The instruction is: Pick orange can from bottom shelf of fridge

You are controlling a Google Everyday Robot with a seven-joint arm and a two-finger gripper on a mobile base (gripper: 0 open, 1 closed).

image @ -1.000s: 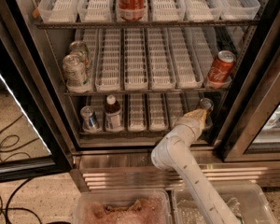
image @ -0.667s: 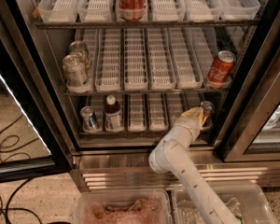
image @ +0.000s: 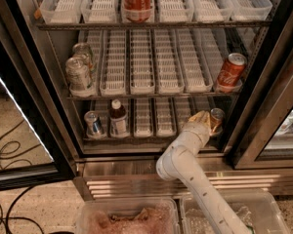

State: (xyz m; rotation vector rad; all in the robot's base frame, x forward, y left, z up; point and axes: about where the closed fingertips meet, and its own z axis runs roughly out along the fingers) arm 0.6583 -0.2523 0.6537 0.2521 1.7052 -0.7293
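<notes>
The fridge [image: 38, 82] stands open, with black frames and white slotted trays. The orange can [image: 217, 118] stands upright at the right end of the bottom shelf [image: 149, 117], partly hidden behind my gripper. My gripper [image: 201, 118] is inside the bottom shelf, right against the can's left side. The white arm [image: 178, 160] reaches up to it from the lower right, over the steel base panel [image: 122, 168].
On the bottom shelf's left stand a blue-and-silver can [image: 93, 124] and a brown bottle [image: 118, 119]. The middle shelf holds a red can [image: 230, 71] and silver cans [image: 79, 75]; the top shelf holds a red can [image: 136, 1]. Plastic bins [image: 129, 221] are below, and cables [image: 5, 150] lie on the floor at left.
The gripper has edged slightly left, away from the orange can, and the arm's elbow has shifted a little left. The can has moved slightly down.
</notes>
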